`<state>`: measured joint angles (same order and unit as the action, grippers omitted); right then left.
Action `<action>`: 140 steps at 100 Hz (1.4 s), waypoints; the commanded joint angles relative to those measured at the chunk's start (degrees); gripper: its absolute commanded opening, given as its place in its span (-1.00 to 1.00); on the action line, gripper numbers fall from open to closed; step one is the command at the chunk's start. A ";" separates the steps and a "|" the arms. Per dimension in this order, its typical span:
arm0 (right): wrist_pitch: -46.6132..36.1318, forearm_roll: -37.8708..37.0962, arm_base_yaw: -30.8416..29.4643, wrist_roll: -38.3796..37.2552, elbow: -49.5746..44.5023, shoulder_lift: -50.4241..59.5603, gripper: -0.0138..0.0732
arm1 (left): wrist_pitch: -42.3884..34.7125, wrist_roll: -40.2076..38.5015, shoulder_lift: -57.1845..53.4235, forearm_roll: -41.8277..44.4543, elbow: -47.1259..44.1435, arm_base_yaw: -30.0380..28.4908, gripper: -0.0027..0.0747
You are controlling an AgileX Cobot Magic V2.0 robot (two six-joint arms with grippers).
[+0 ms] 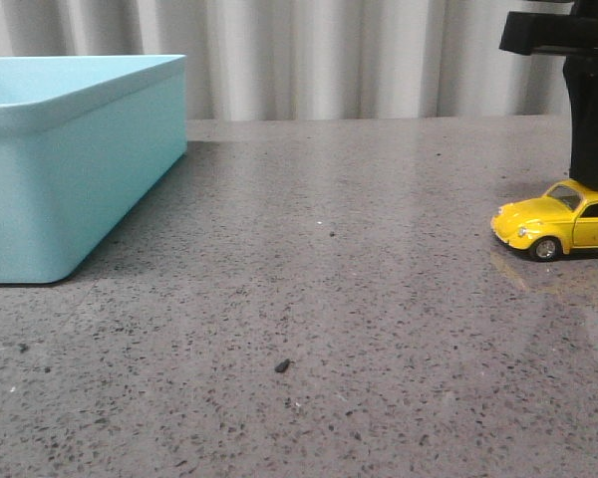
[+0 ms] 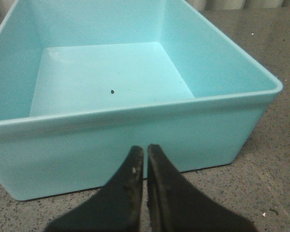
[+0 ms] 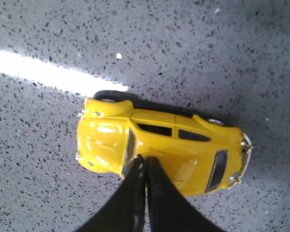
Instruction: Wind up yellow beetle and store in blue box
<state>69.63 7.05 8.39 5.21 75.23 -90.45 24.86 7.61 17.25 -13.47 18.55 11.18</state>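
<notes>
The yellow beetle (image 1: pixel 563 223) stands on its wheels on the grey speckled table at the far right, nose pointing left. My right gripper (image 1: pixel 593 182) comes straight down onto its roof; in the right wrist view the gripper (image 3: pixel 145 160) is shut, its tips over the roof of the beetle (image 3: pixel 159 145), holding nothing. The blue box (image 1: pixel 70 159) stands at the far left, open side up. In the left wrist view my left gripper (image 2: pixel 145 150) is shut and empty, just in front of the box's near wall (image 2: pixel 135 140). The box holds only a dark speck.
A small dark crumb (image 1: pixel 281 365) lies on the table (image 1: pixel 339 299) between box and car. A pleated grey curtain (image 1: pixel 359 55) hangs behind the table's back edge. A bright light reflection (image 3: pixel 58 72) streaks the tabletop beside the beetle.
</notes>
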 commanded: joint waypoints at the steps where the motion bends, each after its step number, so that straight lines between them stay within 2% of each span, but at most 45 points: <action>1: -1.72 0.30 0.11 0.21 1.53 1.48 -0.78 | -4.65 -0.17 0.90 -0.31 1.63 0.51 -0.99; 34: -2.07 0.07 0.11 0.21 1.53 1.48 -0.78 | -4.65 -0.17 0.90 -0.31 1.63 0.51 -0.99; 74: -2.42 -5.66 -0.39 0.21 -2.15 1.48 -0.78 | -4.65 -0.17 0.90 -0.31 1.63 0.51 -0.99; 88: -2.42 -6.57 -3.21 0.21 -3.17 1.48 -0.78 | -4.65 -0.17 0.90 -0.31 1.63 0.51 -0.99; 115: -2.42 -7.05 -12.17 0.21 -3.17 1.48 -0.78 | -4.65 -0.17 0.90 -0.31 1.53 0.51 -0.99; 140: -3.24 -7.05 -13.09 0.21 -3.17 1.48 -0.78 | -5.82 -0.17 0.90 -0.31 0.68 0.51 -0.99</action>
<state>67.88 1.95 -4.21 5.21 72.45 -89.43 24.06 7.61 17.25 -13.34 17.81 11.18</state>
